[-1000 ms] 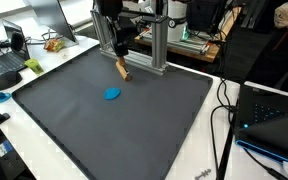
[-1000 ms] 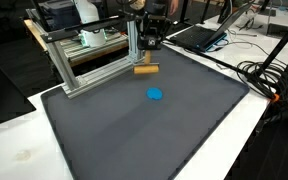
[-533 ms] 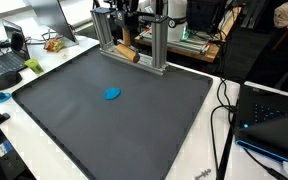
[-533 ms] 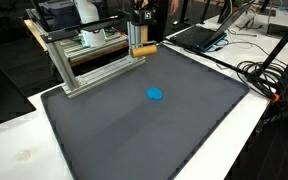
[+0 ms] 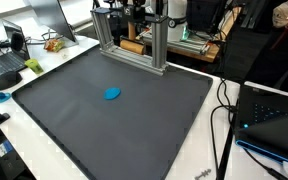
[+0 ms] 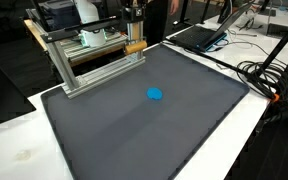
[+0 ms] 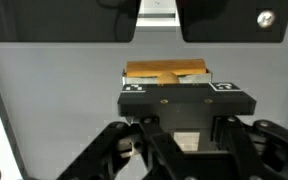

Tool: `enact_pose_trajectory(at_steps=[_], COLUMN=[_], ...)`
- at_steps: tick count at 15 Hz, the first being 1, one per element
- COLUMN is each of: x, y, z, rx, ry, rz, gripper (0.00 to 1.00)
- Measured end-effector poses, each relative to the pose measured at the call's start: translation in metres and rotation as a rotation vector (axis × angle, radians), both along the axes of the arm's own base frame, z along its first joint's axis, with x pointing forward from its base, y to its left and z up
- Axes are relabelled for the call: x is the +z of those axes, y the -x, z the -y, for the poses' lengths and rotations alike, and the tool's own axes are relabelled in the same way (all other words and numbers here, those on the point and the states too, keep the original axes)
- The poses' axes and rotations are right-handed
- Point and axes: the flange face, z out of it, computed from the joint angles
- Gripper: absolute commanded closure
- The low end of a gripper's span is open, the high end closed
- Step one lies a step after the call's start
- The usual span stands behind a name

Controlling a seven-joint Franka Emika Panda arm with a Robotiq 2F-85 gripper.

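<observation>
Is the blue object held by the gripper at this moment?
No, the blue object lies alone on the dark mat, while the gripper is shut on a brown wooden piece.

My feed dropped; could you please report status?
Gripper shut on tan wooden block, aloft. Silver metal frame beside it. Blue round disc lies apart.

The tan wooden block (image 7: 166, 72) is held aloft, level, clamped in the gripper (image 7: 166, 86).

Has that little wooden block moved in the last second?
Yes. The wooden block, clamped in the gripper, has risen off the dark mat and gone back toward the metal frame, now below its upper bar.
</observation>
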Motion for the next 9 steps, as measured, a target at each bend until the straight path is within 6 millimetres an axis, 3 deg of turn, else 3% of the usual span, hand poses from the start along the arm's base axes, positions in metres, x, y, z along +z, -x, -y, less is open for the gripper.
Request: enact_pose_trajectory(at_steps=[9], x=[-0.005], y=[0.035], z=[0.020], rx=[0.005], ry=[-0.028], rz=[-0.036], gripper=[0.78])
